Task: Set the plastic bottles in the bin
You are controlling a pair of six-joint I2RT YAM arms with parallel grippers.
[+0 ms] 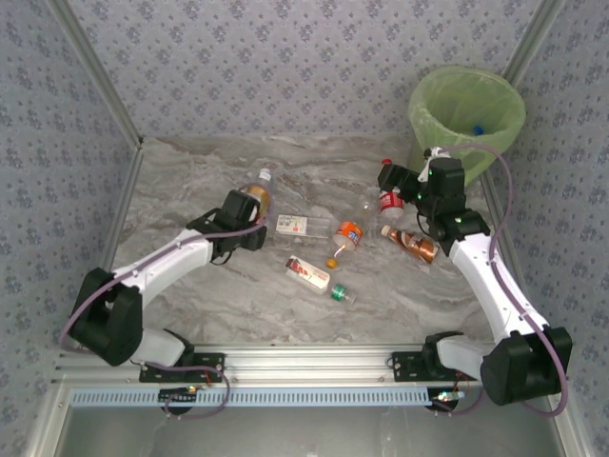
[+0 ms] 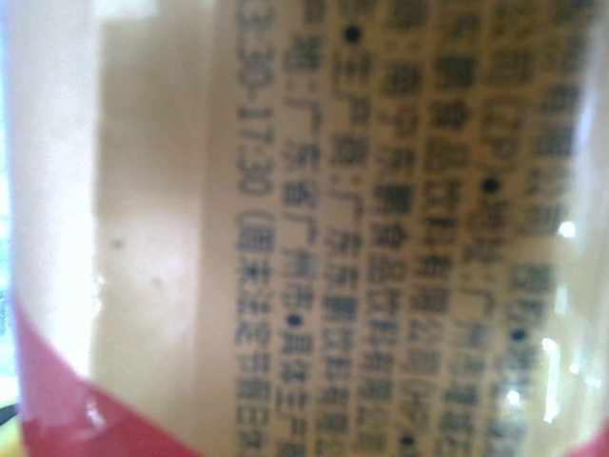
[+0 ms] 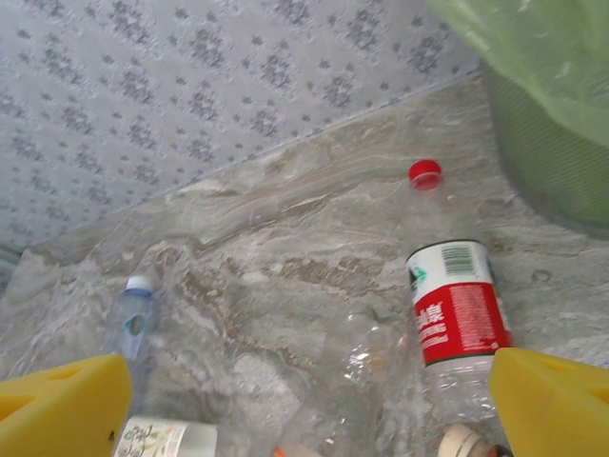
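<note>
A: The bin (image 1: 466, 109) is by the bench's (image 1: 190, 181) far right corner, well apart from the left fingers (image 1: 245, 208) at the yellow-labelled bottle (image 2: 381, 228). Clamped or not, I cannot tell.
B: If loose, it likely drops midway. The right fingers (image 3: 309, 405), wide, are high above the red-labelled bottle (image 3: 457, 300).
</note>
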